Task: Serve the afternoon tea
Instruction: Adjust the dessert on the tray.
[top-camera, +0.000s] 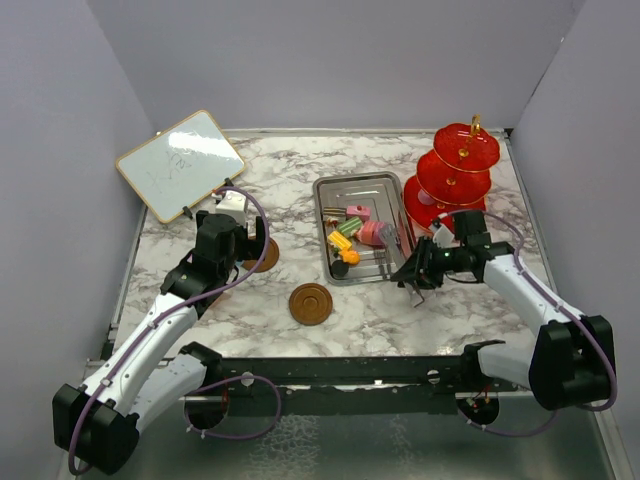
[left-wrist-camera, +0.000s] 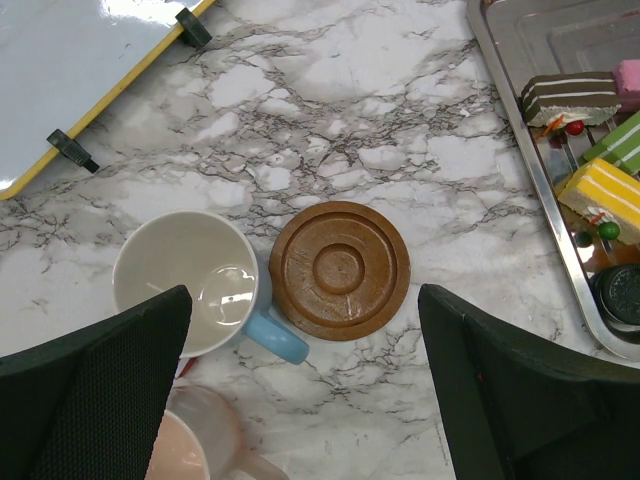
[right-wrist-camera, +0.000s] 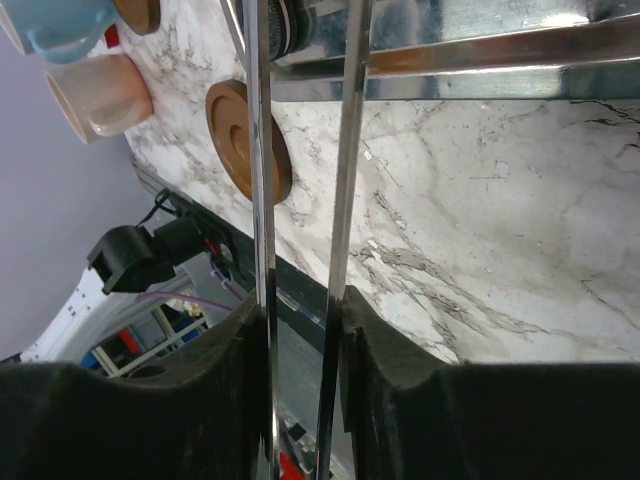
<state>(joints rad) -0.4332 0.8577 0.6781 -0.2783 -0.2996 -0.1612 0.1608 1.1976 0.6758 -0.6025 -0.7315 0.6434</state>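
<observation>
Your left gripper (left-wrist-camera: 305, 330), jaws spread wide and grasping nothing, hangs over a brown saucer (left-wrist-camera: 340, 270). The blue cup (left-wrist-camera: 190, 280) sits just beside that saucer, and the pink cup (left-wrist-camera: 190, 440) is next to it. Your right gripper (right-wrist-camera: 300, 350) is clenched on metal tongs (right-wrist-camera: 262, 200) that point toward the steel tray (top-camera: 325, 200) of cake pieces (top-camera: 355, 230). The red stand (top-camera: 455, 170) is just right of the tray, and a second saucer (top-camera: 310, 302) lies in front of it.

Two cups (left-wrist-camera: 190, 280), two saucers (top-camera: 310, 303) — one each: stand (top-camera: 465, 150), tray (top-camera: 360, 190), whiteboard (top-camera: 180, 165), tongs (right-wrist-camera: 262, 150).

A lab test booth: plain grey walls (top-camera: 330, 60) box in a marble-patterned tabletop (top-camera: 400, 312).
</observation>
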